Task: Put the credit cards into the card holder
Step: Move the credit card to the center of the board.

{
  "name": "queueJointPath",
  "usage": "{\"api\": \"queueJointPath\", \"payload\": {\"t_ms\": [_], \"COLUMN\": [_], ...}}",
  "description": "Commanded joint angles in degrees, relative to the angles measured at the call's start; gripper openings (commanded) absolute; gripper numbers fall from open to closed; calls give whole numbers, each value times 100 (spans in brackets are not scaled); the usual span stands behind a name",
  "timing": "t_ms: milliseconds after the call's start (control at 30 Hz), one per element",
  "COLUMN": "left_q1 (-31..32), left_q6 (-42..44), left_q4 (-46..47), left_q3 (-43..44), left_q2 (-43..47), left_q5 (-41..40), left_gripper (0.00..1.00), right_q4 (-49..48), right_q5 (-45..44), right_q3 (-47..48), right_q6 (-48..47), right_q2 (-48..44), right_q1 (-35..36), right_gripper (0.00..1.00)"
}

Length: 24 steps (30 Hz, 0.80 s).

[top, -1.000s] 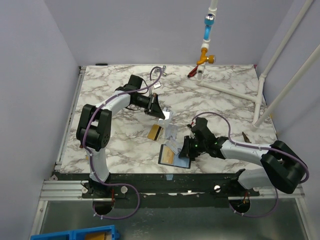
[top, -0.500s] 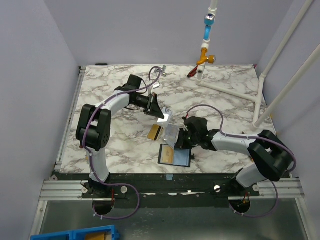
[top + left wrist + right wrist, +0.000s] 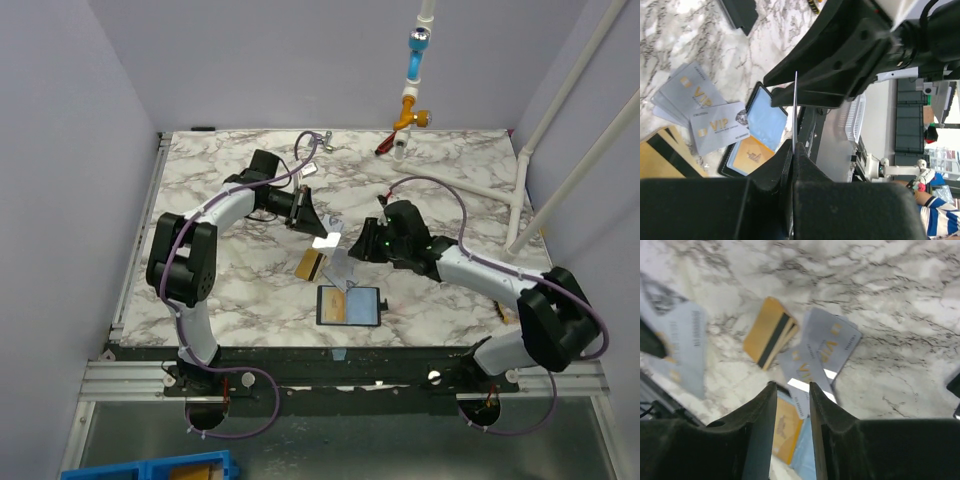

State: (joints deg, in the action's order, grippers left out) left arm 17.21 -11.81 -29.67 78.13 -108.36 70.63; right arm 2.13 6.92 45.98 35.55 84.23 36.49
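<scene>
The black card holder (image 3: 368, 306) lies open near the table's front edge, bluish lining up, with a gold card (image 3: 338, 306) in its left half. A gold-tan credit card with a dark stripe (image 3: 311, 263) lies just behind it. Two pale grey cards (image 3: 832, 340) overlap beside that one. My left gripper (image 3: 794, 145) is shut on another pale grey card (image 3: 687, 350), held on edge above the table. My right gripper (image 3: 791, 385) hovers open over the grey cards, with nothing between its fingers.
A white pipe frame (image 3: 470, 180) stands at the back right, under an orange and blue fitting (image 3: 410, 110). A small metal part (image 3: 315, 150) lies at the back. A smaller black case (image 3: 742, 12) lies to the right of the grey cards.
My right gripper has pulled back from over the card holder toward the table's middle, and its jaws have spread. The left gripper has kept its place and its card.
</scene>
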Motion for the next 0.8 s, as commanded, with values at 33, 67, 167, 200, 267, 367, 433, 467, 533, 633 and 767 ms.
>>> {"api": "queueJointPath", "payload": {"t_ms": [33,67,167,200,267,367,433,467,533,633,767], "left_q1": [8,15,23,27,44,54,67,67,78,98,117], "left_q6": [-156,-231,-449,-551,-847,-1163,-1164,-1170,-1205,-1278,-1473], "left_q4": [324,405,625,721,1104,1423,1410,1404,1427,1550,1765], "left_q3": [-246,-282,-337,-375,-521,-739,-818,-861,-949,-1081,-1160], "left_q2": [306,311,329,367,458,593,631,631,629,674,705], "left_q5": [730,849,1016,1059,1168,1310,1332,1360,1398,1410,1424], "left_gripper": [0,0,0,0,0,0,0,0,0,0,0], "right_q4": [-356,-513,-911,-1001,-1232,-1717,-2179,-2371,-2450,-2766,-3026], "right_q5": [1136,1498,2307,2346,2337,2471,2686,2744,2803,2900,2837], "right_q3": [20,-19,-169,-202,-297,-442,-541,-583,-573,-663,-719], "right_q6": [-52,-4,196,243,380,646,885,998,1090,1285,1464], "right_q2": [-678,-722,-735,-748,-791,-847,-817,-791,-697,-644,-616], "right_q1": [-61,-68,-76,-83,-94,-154,-198,-215,-231,-239,-249], "right_gripper": [42,43,45,45,46,46,45,44,42,42,40]}}
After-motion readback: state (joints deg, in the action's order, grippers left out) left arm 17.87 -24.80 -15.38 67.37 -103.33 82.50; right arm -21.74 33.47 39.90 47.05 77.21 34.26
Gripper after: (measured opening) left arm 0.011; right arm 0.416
